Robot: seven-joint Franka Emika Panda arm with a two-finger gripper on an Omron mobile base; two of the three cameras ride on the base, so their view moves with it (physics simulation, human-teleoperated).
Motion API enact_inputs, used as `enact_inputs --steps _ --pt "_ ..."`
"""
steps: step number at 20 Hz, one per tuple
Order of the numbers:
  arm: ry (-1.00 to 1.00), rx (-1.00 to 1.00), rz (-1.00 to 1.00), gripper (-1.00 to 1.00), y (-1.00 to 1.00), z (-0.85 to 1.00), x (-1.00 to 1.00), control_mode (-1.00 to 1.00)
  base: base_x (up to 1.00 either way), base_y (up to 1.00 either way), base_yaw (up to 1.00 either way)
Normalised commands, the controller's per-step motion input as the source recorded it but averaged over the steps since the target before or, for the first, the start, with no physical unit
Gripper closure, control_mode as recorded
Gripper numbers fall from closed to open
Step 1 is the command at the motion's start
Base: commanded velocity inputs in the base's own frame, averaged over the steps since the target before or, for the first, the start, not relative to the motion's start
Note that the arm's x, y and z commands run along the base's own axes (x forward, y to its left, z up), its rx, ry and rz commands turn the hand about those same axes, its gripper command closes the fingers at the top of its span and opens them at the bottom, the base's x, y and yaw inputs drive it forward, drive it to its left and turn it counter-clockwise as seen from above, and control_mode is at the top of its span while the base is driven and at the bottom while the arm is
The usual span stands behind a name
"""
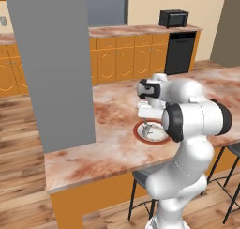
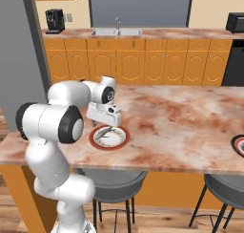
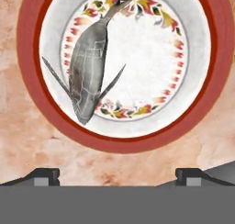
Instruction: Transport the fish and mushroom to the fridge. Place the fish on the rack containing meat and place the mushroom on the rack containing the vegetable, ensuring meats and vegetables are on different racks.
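A long marbled table with a pinkish-brown top runs across the kitchen, with orange cabinets lining the far wall behind it. On that far counter sit a sink, a dark coffee machine to its left, and a black microwave further along. Dark stools stand under the near edge of the table.

The white arm bends forward over the near part of the table, and its fingers hang spread wide apart just above a plate, holding nothing; their two dark tips show well separated in the hand view.

The plate is round with a broad red rim, a white band and a ring of small red and yellow leaf marks. It lies flat on the table close to the near edge, directly below the hand.

The fish, slender and silvery-grey with thin pointed fins, lies on the plate, on the left half as the hand camera sees it, its tail reaching toward the plate's rim. The fingers are above it and apart from it.
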Motion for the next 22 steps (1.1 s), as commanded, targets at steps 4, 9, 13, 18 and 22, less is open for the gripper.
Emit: enact_inputs --steps 4,9,13,18,22 --pt "0.01 0.03 0.00 -1.00 0.00 -0.27 0.36 -1.00 0.00 0.00 0.00" --pt "-0.01 0.00 -0.03 -1.00 0.00 -0.24 0.23 -1.00 0.00 0.00 0.00" --pt "-0.03 0.00 -0.07 -1.00 0.00 -0.24 0.06 -1.00 0.00 0.00 0.00" --pt "-0.01 0.00 -0.17 -1.00 0.00 -0.14 0.03 -1.00 0.00 0.00 0.00" --pt "-0.07 0.00 -0.21 -1.00 0.00 -0.09 0.00 -1.00 0.00 0.00 0.00"
